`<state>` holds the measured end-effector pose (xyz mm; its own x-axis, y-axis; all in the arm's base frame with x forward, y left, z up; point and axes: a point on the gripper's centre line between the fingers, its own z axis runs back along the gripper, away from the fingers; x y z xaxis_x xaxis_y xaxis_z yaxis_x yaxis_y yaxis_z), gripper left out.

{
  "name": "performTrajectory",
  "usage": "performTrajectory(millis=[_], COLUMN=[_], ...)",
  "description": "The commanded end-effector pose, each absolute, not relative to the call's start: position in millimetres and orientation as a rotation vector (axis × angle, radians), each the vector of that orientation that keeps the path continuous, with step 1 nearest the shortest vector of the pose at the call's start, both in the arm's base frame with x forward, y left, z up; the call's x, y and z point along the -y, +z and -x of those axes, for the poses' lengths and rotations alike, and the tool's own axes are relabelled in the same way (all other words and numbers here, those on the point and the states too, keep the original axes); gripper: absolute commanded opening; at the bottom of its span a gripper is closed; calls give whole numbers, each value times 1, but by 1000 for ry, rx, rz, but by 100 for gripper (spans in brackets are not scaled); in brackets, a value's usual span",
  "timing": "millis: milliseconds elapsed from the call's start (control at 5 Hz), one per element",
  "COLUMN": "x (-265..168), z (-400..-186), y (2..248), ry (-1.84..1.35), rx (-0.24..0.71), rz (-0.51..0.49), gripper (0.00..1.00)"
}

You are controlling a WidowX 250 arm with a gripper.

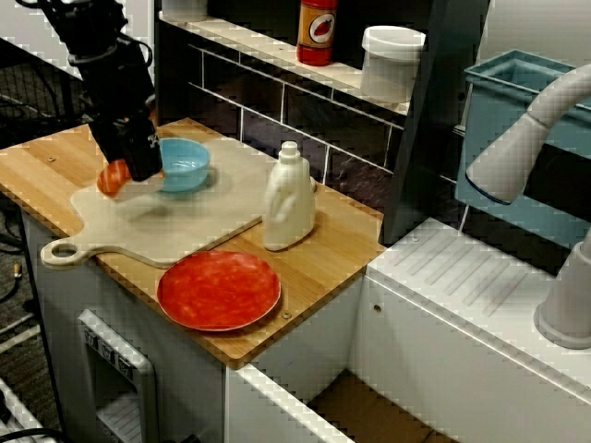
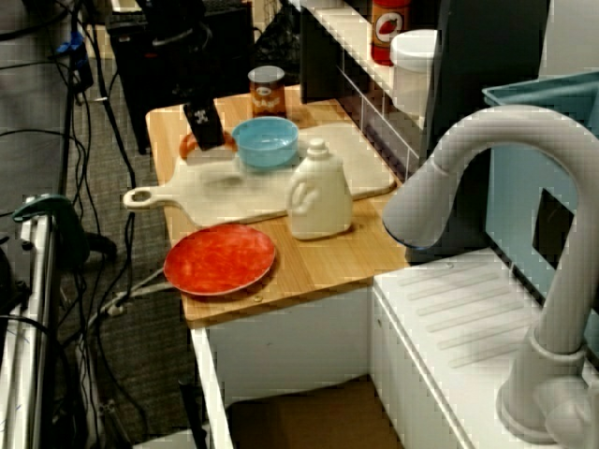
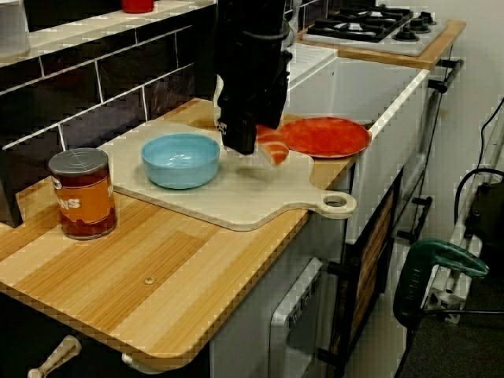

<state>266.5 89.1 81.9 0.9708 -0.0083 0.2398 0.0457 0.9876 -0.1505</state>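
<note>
Red plate [image 1: 218,290] in the foreground, well apart from the hand [image 1: 138,164], which is clenched on a salmon piece [image 1: 112,176] just over the cutting board [image 1: 185,231], blue bowl [image 1: 183,163] beside it; the piece looks light, smooth and slippery, best pinched across its middle.

The wooden countertop [image 1: 323,249] carries four items directly: a pale cutting board [image 1: 175,231] (handle toward the front edge), a red plate [image 1: 219,290], a white jug [image 1: 289,198] just beside the board, and a can [image 3: 82,194].
</note>
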Motion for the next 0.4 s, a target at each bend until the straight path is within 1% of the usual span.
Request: performTrajectory(millis=[0, 200], x=[-111, -112], z=[-284, -297], y=[131, 128], ry=[-2, 17], rx=[324, 332], rz=[165, 162], gripper=[0, 0])
